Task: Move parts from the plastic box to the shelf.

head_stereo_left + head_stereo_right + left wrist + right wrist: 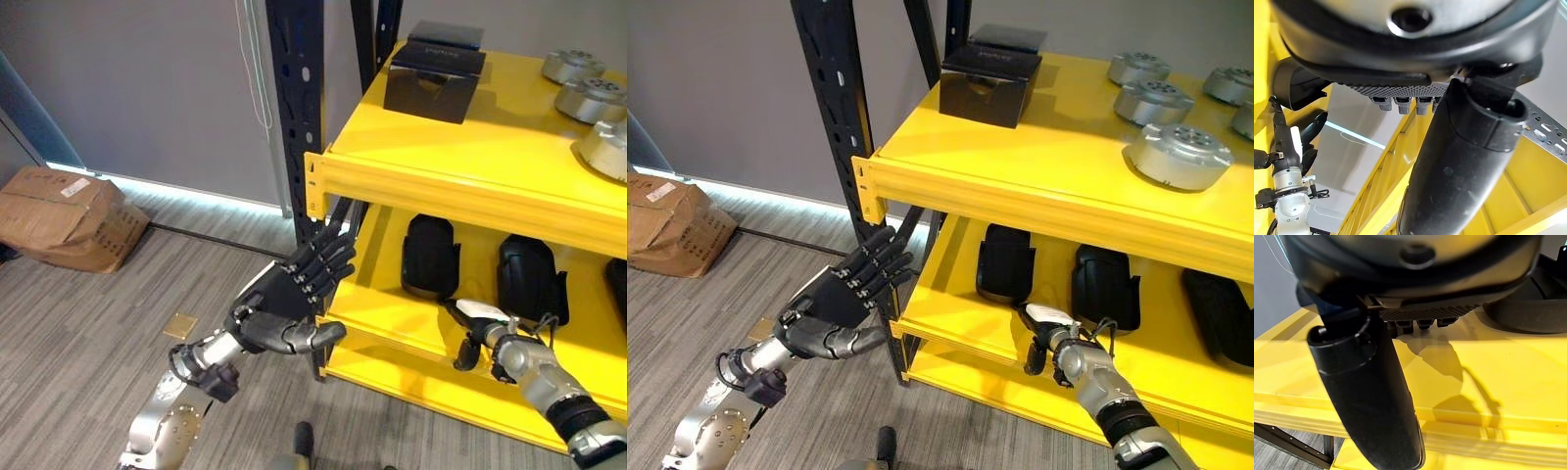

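Black moulded parts (429, 257) (529, 279) lie on the yellow shelf's middle level (392, 304). Silver round parts (593, 98) (1179, 154) sit on the top level (490, 147). My left hand (294, 294) is raised in front of the shelf's left corner, open, fingers straight and spread, holding nothing. My right hand (480, 338) hovers low over the front of the middle level, just before the black parts. It is open and empty; the right wrist view has its thumb (1371, 396) over bare yellow shelf (1508, 377).
Two black boxes (436, 78) stand at the back left of the top level. The black upright post (299, 98) rises just behind my left hand. A cardboard box (69, 215) lies on the wood floor at far left, with a small brass floor plate (181, 325) nearer.
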{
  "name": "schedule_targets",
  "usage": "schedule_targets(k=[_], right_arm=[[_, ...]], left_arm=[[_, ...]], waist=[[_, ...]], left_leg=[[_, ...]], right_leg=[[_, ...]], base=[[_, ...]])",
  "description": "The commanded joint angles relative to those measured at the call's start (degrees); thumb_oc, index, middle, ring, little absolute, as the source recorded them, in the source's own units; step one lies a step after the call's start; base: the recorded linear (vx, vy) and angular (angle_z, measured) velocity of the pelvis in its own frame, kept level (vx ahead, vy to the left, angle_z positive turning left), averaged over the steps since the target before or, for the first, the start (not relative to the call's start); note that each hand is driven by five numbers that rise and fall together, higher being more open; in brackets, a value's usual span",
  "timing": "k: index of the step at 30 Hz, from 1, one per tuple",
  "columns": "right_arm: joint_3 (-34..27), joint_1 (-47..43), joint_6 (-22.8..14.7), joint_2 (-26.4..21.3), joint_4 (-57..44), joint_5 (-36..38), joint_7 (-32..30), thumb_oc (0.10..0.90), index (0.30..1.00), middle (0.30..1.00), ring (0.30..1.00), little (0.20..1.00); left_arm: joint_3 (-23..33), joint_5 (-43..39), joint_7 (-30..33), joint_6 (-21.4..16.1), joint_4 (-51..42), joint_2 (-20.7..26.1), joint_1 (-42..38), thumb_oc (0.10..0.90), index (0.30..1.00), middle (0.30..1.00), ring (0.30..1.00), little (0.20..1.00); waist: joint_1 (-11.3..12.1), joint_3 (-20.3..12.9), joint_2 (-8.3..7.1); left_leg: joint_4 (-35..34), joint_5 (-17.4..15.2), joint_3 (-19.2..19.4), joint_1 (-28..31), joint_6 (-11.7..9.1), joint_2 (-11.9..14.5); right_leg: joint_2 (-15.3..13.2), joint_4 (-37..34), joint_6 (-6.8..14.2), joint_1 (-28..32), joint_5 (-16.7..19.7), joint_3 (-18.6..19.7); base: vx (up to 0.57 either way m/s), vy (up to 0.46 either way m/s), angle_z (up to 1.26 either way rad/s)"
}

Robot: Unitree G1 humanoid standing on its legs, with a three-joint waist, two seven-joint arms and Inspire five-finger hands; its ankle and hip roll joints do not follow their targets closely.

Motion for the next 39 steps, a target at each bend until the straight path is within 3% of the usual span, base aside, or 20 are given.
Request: schedule_targets(k=[1, 9, 10, 11, 13, 14, 15, 16, 18, 21, 22, 23, 26, 30, 34, 35, 39], right_arm=[[3.0, -5.8, -4.3, 2.0, -3.3, 4.3, 3.7, 0.900, 1.000, 1.000, 1.000, 1.000], [4.0, 0.1, -6.1, 0.7, -27.1, 8.4, 18.1, 0.900, 1.000, 1.000, 1.000, 1.000], [4.1, 1.5, -5.9, -1.3, -32.9, 11.0, 22.6, 0.900, 1.000, 1.000, 1.000, 1.000], [4.0, 2.0, -6.0, -2.0, -34.3, 13.5, 23.5, 0.900, 1.000, 1.000, 1.000, 1.000], [2.2, 3.9, -3.5, -4.7, -41.7, 27.2, 25.0, 0.900, 1.000, 1.000, 1.000, 1.000], [0.3, 4.3, -3.6, -4.7, -43.8, 32.9, 26.0, 0.900, 1.000, 1.000, 1.000, 1.000], [-2.7, 5.5, -6.2, -4.6, -45.3, 38.1, 27.1, 0.900, 1.000, 1.000, 1.000, 1.000], [-7.5, 8.7, -10.9, -5.4, -47.8, 44.1, 23.4, 0.900, 1.000, 1.000, 1.000, 1.000], [-14.4, 13.0, -13.4, -3.1, -50.8, 48.1, 19.7, 0.900, 1.000, 1.000, 1.000, 1.000], [-22.4, 19.8, -11.2, 2.5, -52.7, 50.2, 18.4, 0.900, 1.000, 1.000, 1.000, 1.000], [-22.5, 19.9, -11.1, 2.5, -52.8, 50.2, 18.4, 0.900, 1.000, 1.000, 1.000, 1.000], [-26.9, 23.7, -14.0, 4.2, -50.1, 50.8, 12.2, 0.900, 1.000, 1.000, 1.000, 1.000], [-32.2, 27.0, -19.4, 7.5, -49.6, 51.2, 6.7, 0.900, 1.000, 1.000, 1.000, 1.000], [-36.3, 30.8, -19.2, 11.3, -51.0, 46.2, 1.1, 0.900, 1.000, 1.000, 1.000, 1.000], [-37.3, 34.1, -22.2, 13.6, -53.4, 40.2, -6.5, 0.900, 1.000, 1.000, 1.000, 1.000], [-36.2, 34.5, -22.3, 15.1, -53.8, 38.9, -15.3, 0.900, 1.000, 1.000, 1.000, 1.000], [-34.8, 34.1, -23.6, 16.2, -52.2, 38.0, -21.9, 0.900, 1.000, 1.000, 1.000, 1.000]], left_arm=[[1.5, 0.1, -2.9, -3.4, -3.7, -2.0, -6.2, 0.900, 1.000, 1.000, 1.000, 1.000], [2.5, -0.1, -1.5, -6.1, -3.7, -1.6, -5.3, 0.900, 1.000, 1.000, 1.000, 1.000], [2.6, 0.6, -1.0, -6.6, -4.0, -1.2, -5.0, 0.900, 1.000, 1.000, 1.000, 1.000], [2.5, 1.1, -0.9, -7.0, -4.2, -1.1, -5.0, 0.900, 1.000, 1.000, 1.000, 1.000], [2.1, 2.2, 0.1, -9.1, -4.2, 0.3, -4.7, 0.900, 1.000, 1.000, 1.000, 1.000], [1.9, 2.1, 0.6, -9.5, -4.0, 0.8, -4.9, 0.900, 1.000, 1.000, 1.000, 1.000], [1.9, 0.9, 0.8, -9.7, -3.2, 1.3, -5.2, 0.900, 1.000, 1.000, 1.000, 1.000], [3.3, -0.6, 1.0, -9.6, -2.5, 1.6, -4.8, 0.900, 1.000, 1.000, 1.000, 1.000], [4.9, -2.8, 0.9, -9.2, -3.0, 0.9, -3.4, 0.900, 1.000, 1.000, 1.000, 1.000], [8.0, -0.9, -0.8, -9.6, -3.7, -1.8, -0.9, 0.900, 1.000, 1.000, 1.000, 1.000], [8.0, -0.8, -0.8, -9.6, -3.7, -1.8, -0.9, 0.900, 1.000, 1.000, 1.000, 1.000], [10.0, -0.4, -3.1, -10.6, -4.0, -2.6, 1.7, 0.900, 1.000, 1.000, 1.000, 1.000], [11.6, -1.0, -3.6, -11.9, -3.7, -3.0, 3.2, 0.900, 1.000, 1.000, 1.000, 1.000], [13.4, 1.5, 0.2, -19.7, -4.1, -3.2, 4.0, 0.900, 1.000, 1.000, 1.000, 1.000], [14.8, -0.5, 2.7, -20.1, -4.8, -3.5, 4.7, 0.900, 1.000, 1.000, 1.000, 1.000], [13.6, 0.1, 4.1, -20.5, -4.9, -3.8, 4.1, 0.900, 1.000, 1.000, 1.000, 1.000], [11.1, 0.9, 6.0, -21.8, -5.6, -3.4, 3.4, 0.900, 1.000, 1.000, 1.000, 1.000]], waist=[[2.6, 0.1, -1.33], [0.2, 0.5, -2.07], [-0.3, 0.4, -2.40], [-0.4, 0.4, -2.47], [-1.1, 0.3, -2.83], [-1.5, 0.2, -3.07], [-2.1, 0.2, -3.28], [-3.0, -0.1, -3.28], [-4.2, -0.6, -3.04], [-6.0, -1.2, -2.91], [-6.0, -1.2, -2.92], [-7.3, -1.8, -2.73], [-8.9, -2.3, -2.22], [-11.0, -2.5, -1.74], [-12.5, -2.9, -1.37], [-13.3, -3.1, -1.07], [-13.9, -3.2, -0.48]], left_leg=[[0.6, -10.4, 1.3, 7.8, -2.5, 3.4], [0.3, -10.3, 2.4, 7.9, -2.4, 3.4], [0.2, -10.3, 2.7, 8.0, -2.4, 3.5], [0.1, -10.3, 2.8, 8.0, -2.3, 3.5], [0.0, -10.0, 3.1, 7.9, -2.4, 3.7], [-0.1, -9.9, 3.2, 7.9, -2.5, 3.7], [-0.1, -10.0, 3.3, 8.0, -2.4, 3.8], [-0.1, -10.1, 3.4, 8.2, -2.5, 3.9], [-0.1, -10.6, 3.7, 8.4, -2.3, 3.9], [-0.1, -11.2, 4.8, 8.9, -2.2, 3.9], [-0.1, -11.2, 4.8, 8.9, -2.2, 3.9], [-0.1, -11.6, 6.3, 9.5, -2.1, 3.9], [-0.1, -11.9, 7.9, 10.0, -2.3, 4.1], [-0.1, -12.6, 9.3, 10.6, -2.1, 3.8], [-0.1, -13.0, 10.2, 10.8, -1.9, 3.5], [-0.1, -13.0, 10.9, 10.9, -1.8, 3.5], [-0.1, -13.2, 11.5, 10.9, -1.7, 3.4]], right_leg=[[-1.3, 3.1, 0.1, -3.5, -2.6, -2.3], [-1.2, 3.3, 0.3, -4.3, -2.3, -0.6], [-1.1, 3.2, 0.5, -4.4, -2.1, -0.3], [-1.1, 3.2, 0.5, -4.4, -2.1, -0.2], [-0.8, 3.2, 0.6, -4.7, -1.9, 0.4], [-0.7, 3.2, 0.5, -4.7, -1.8, 0.8], [-0.6, 3.5, 0.5, -4.8, -2.0, 1.2], [-0.5, 3.7, 0.5, -5.0, -2.0, 1.7], [-0.4, 3.5, 0.5, -5.0, -2.1, 2.5], [-0.1, 3.1, 0.7, -5.0, -1.9, 3.7], [-0.1, 3.1, 0.7, -5.0, -1.9, 3.7], [0.3, 2.4, 0.6, -4.8, -1.7, 4.6], [0.6, 2.0, 0.7, -4.9, -1.4, 5.9], [0.8, 1.7, 0.9, -5.2, -1.0, 7.3], [0.8, 1.5, 1.1, -5.5, -0.7, 8.7], [0.9, 1.9, 1.2, -5.9, -0.7, 9.4], [0.7, 2.4, 1.3, -6.2, -1.0, 9.6]], base=[[0.00, 0.000, 0.00], [0.00, 0.005, -0.01], [0.00, 0.000, 0.00], [0.00, 0.000, 0.00], [-0.01, -0.002, -0.03], [-0.01, 0.005, -0.07], [-0.03, 0.034, -0.05], [-0.04, 0.050, -0.08], [-0.04, 0.066, -0.10], [-0.05, 0.068, -0.21], [-0.05, 0.087, -0.28], [-0.02, 0.071, -0.21], [-0.01, 0.079, -0.24], [-0.02, 0.068, -0.21], [-0.03, 0.078, -0.19], [-0.04, 0.082, -0.09], [-0.03, 0.071, -0.13]])
